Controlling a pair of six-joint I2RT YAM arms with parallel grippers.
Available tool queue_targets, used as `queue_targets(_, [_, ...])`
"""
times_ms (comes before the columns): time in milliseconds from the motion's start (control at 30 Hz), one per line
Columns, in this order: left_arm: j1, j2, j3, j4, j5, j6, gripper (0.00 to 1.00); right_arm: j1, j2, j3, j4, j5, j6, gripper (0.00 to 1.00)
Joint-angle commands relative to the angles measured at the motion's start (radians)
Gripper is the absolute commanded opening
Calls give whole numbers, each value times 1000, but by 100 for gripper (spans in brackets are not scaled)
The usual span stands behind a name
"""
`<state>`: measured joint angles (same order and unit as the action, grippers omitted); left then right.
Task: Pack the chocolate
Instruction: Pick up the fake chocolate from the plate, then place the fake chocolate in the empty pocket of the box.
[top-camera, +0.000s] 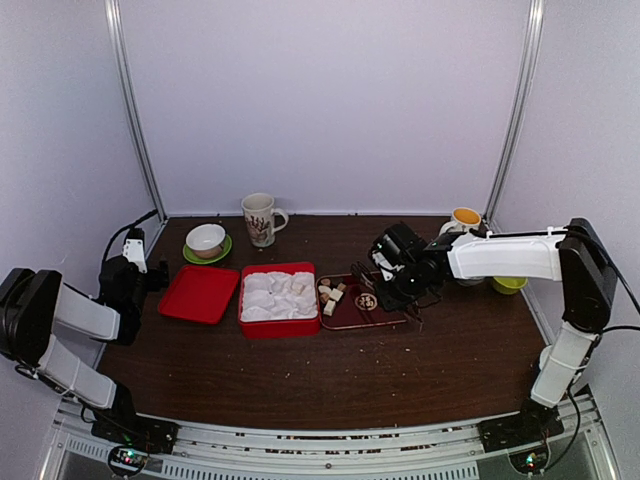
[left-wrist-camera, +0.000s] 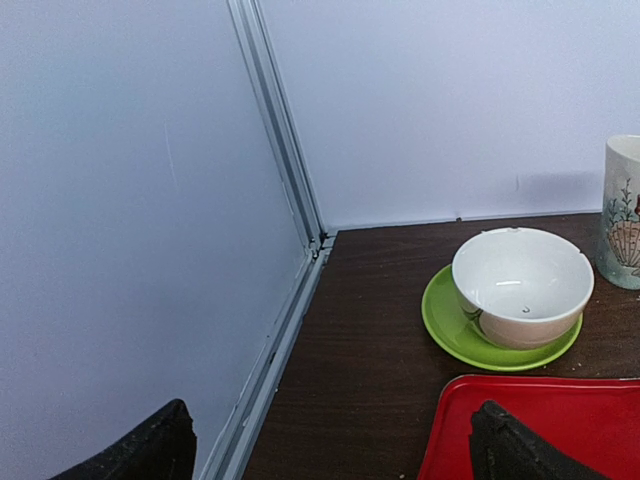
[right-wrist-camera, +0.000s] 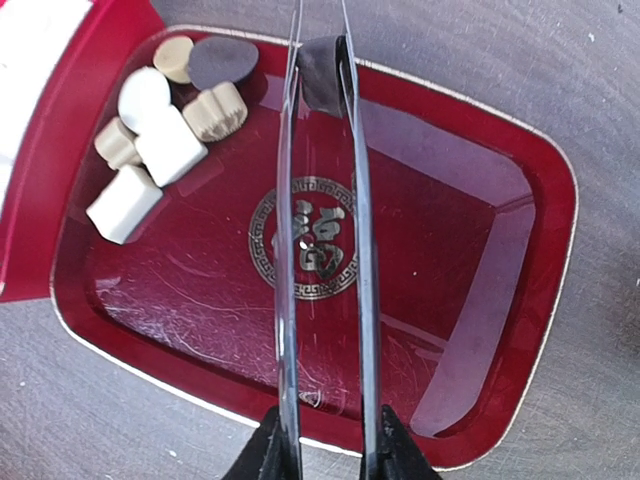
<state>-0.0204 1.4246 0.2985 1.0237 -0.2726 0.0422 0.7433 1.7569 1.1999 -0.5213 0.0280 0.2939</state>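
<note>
The right pincer (right-wrist-camera: 325, 455) squeezes a pair of metal tongs (right-wrist-camera: 285, 250), whose tips pinch a dark chocolate piece (right-wrist-camera: 322, 75) at the far rim of the red tray (right-wrist-camera: 480, 300), perhaps lifted just clear of it. The other chocolate pieces (right-wrist-camera: 165, 145) cluster in the tray corner nearest the red box (top-camera: 279, 325). The left pincer (left-wrist-camera: 330, 460) gapes wide and empty above the tabletop (left-wrist-camera: 350, 350).

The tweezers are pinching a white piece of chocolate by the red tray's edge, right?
No. The piece in the tweezers is dark brown, not white, as the right wrist view shows. It is by the red tray's edge; the white pieces lie in another corner.
</note>
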Motion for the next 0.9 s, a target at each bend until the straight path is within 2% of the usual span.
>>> queue_targets(0, [6, 3, 10, 40, -6, -10, 98, -5, -59, -25, 40, 10, -15, 27])
queue_targets(867, [5, 4, 11, 40, -6, -10, 98, -2, -213, -137, 141, -127, -55, 28])
